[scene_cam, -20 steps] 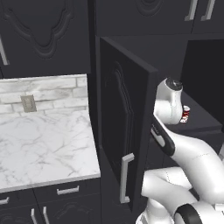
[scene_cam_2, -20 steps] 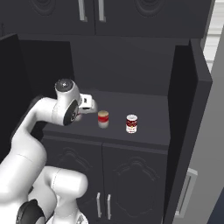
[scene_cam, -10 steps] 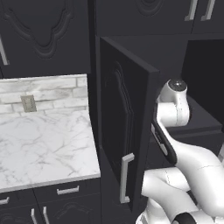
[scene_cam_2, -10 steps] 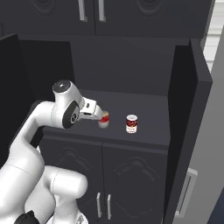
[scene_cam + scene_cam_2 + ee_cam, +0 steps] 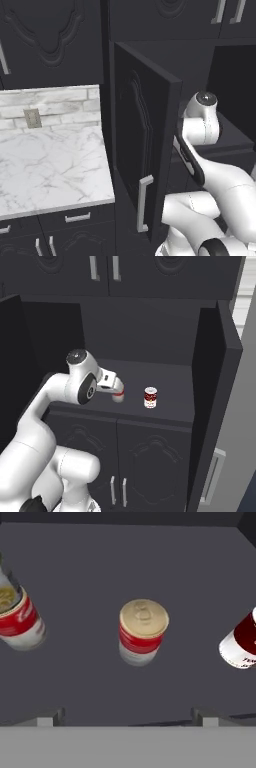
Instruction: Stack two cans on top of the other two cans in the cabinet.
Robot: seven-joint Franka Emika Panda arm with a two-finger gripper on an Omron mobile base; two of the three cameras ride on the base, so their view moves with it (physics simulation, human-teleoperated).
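Observation:
Looking down in the hand view, three red-and-white cans stand on the dark shelf of the cabinet (image 5: 165,373): one (image 5: 142,632) straight below the middle of my gripper (image 5: 127,718), one (image 5: 19,619) at the left edge, one (image 5: 241,643) at the right edge. My gripper is open, its fingertips (image 5: 50,717) wide apart and well above the cans, holding nothing. In the right base view the hand hangs over a can (image 5: 119,398) that it partly covers, and another can (image 5: 150,397) stands free to the right of it. In the left base view my arm (image 5: 200,125) hides the cans.
The cabinet's ornate door (image 5: 142,145) with its silver bar handle (image 5: 144,202) stands open to the left of the arm. A second dark door panel (image 5: 212,381) stands open on the right. A marble counter (image 5: 50,165) lies to the left. Black cupboards (image 5: 105,273) hang overhead.
The hand has swung further in over the shelf and now covers the left can in the right base view. The cans have not moved. The jaws stayed open.

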